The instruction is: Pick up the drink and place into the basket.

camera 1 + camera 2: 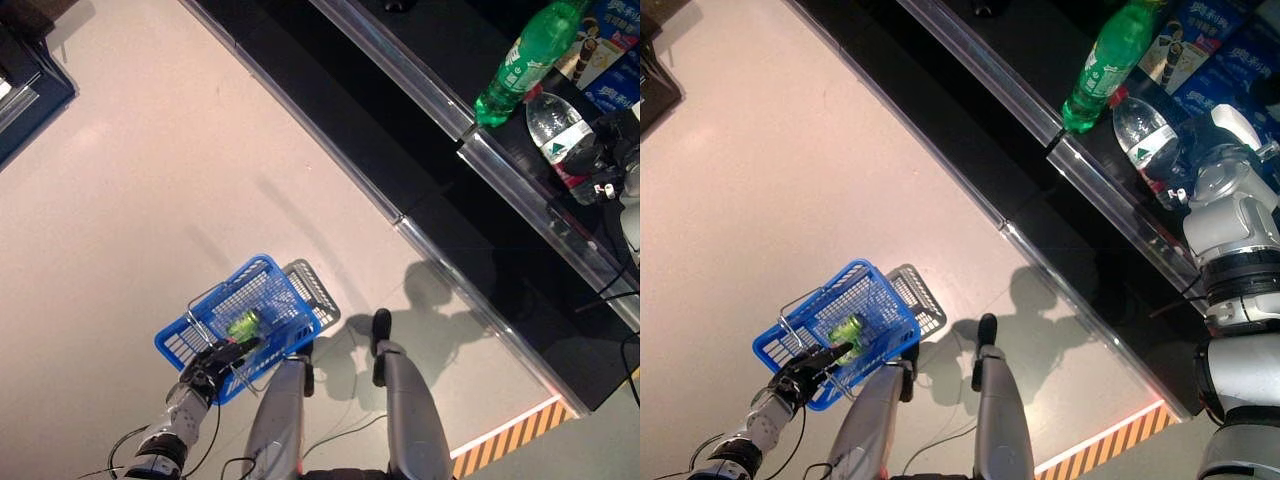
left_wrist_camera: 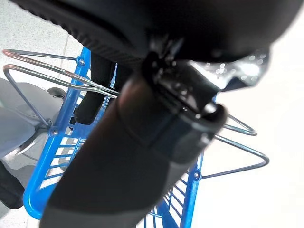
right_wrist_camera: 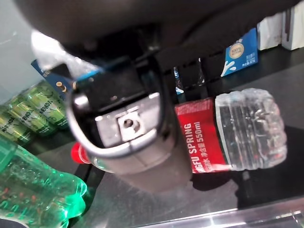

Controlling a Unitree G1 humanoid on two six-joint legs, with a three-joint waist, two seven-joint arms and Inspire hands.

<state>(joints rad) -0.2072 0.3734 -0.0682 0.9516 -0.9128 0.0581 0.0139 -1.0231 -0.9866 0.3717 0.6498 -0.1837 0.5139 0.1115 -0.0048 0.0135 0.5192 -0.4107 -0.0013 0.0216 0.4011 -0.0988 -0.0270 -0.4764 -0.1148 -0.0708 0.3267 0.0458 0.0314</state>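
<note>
While the left hand holds the basket low by the floor, the right hand is up at the shelf.
Right hand: the right hand (image 3: 128, 128) is at the clear water bottle (image 3: 237, 133) lying on its side on the dark shelf (image 1: 500, 170); its fingers (image 3: 190, 78) reach over the bottle near the red label, but whether they are clamped on it cannot be told.
Water bottle: clear, red label, red cap (image 3: 78, 153); resting on the shelf, close behind the shelf's front rail.
Green bottle: a green bottle (image 1: 525, 60) stands on the same shelf just beside the water bottle.
Other shelf goods: blue cartons (image 1: 610, 50) stand behind the bottles, and green cans (image 3: 28, 114) are stacked further along.
Left hand: the left hand (image 1: 210, 365) has its fingers (image 2: 92, 95) curled round the basket's wire handles (image 2: 42, 76).
Basket: the blue basket (image 1: 190, 345) hangs from the left hand above the floor (image 1: 150, 170), well apart from the shelf.
Inside basket: a green can (image 1: 243, 324) lies on its side.
</note>
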